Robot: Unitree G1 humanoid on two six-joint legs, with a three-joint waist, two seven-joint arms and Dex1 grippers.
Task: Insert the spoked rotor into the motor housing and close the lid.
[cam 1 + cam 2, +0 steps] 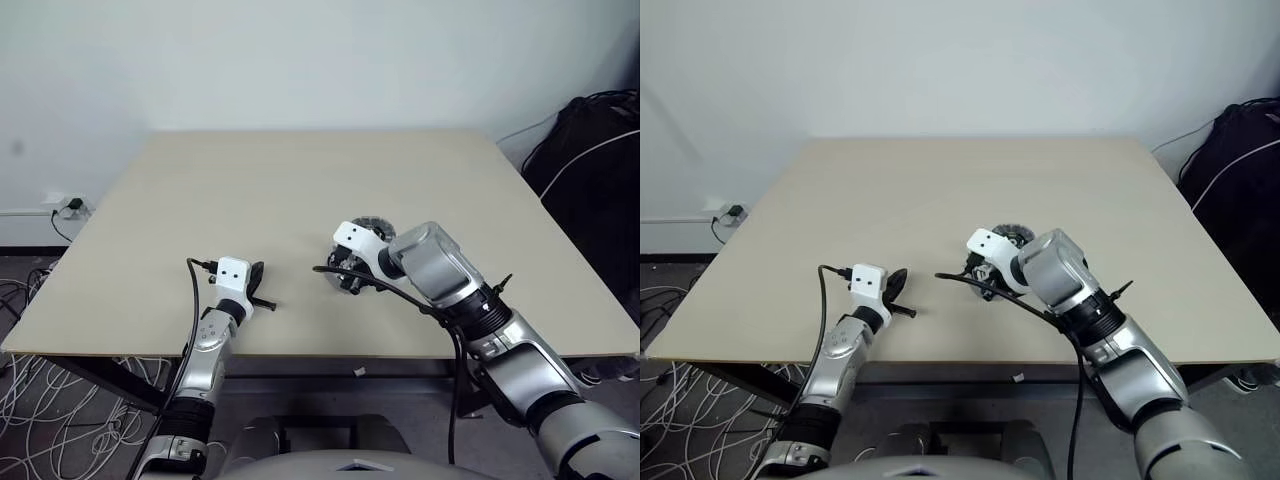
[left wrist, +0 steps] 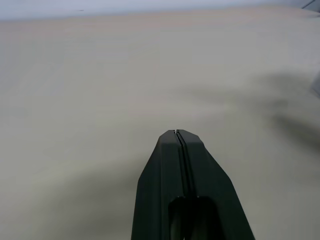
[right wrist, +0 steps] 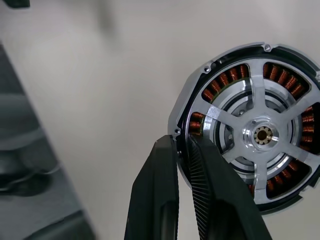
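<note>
Right gripper (image 3: 181, 150), two black ribbed fingers, is clamped on the edge of a round motor assembly and holds it above the beige tabletop (image 1: 300, 190). In the right wrist view the fingers stand nearly together, with one finger (image 3: 159, 185) on the outside of the rim and the other finger (image 3: 210, 185) lying over the disc's face. What they pinch is the dark outer rim of the motor housing (image 3: 197, 125), a small round disc with a brown-copper ring of windings showing between its openings. Sitting within that ring is the spoked rotor (image 3: 260, 134), a flat wheel with silver spokes running out from a silver hub with a brass-coloured centre; the copper coils are visible through the gaps between the spokes. From the head views this assembly appears as a small dark and silver disc just beside the white wrist block of the right arm, near the middle of the tabletop's near half.

Left gripper (image 2: 178, 137) has its two black fingers pressed flat together with nothing between them. It hangs low over bare tabletop near the front edge, well apart from the right gripper and the motor parts, pointing forward.
</note>
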